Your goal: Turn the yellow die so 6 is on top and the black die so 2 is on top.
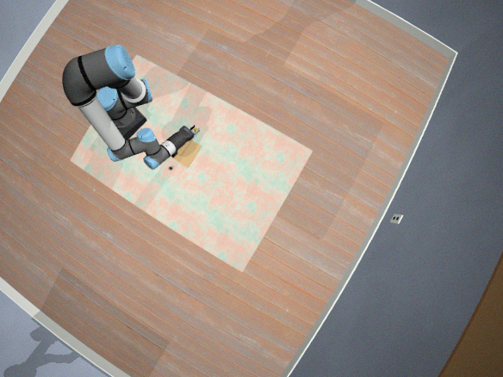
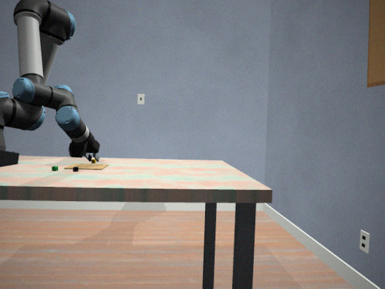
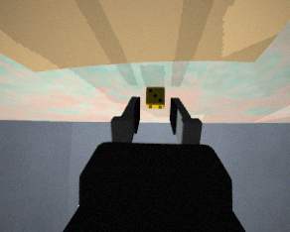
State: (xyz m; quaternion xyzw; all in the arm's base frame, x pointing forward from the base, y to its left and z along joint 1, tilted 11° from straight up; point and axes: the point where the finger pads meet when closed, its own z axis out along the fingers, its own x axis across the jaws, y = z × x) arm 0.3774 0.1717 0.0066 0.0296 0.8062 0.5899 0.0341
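On the desk, from left to right: a green die, a black die at the tan mat's near edge, then a yellow die just beyond the mat's far edge. The fingers stand partly open, holding nothing, the yellow die just beyond their tips.
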